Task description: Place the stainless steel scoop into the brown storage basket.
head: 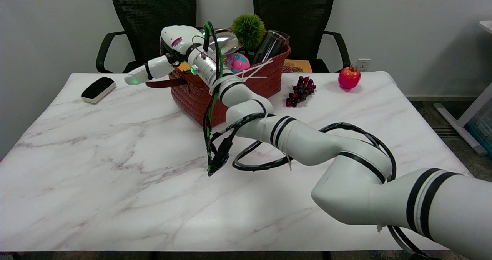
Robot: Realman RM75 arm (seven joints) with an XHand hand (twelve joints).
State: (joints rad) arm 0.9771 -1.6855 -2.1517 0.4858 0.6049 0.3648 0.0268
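An office or meeting room: two black mesh swivel chairs (153, 17) stand behind a marble-patterned table (115, 156) against a plain white wall (403, 21), where a power socket (363, 64) sits low at right.
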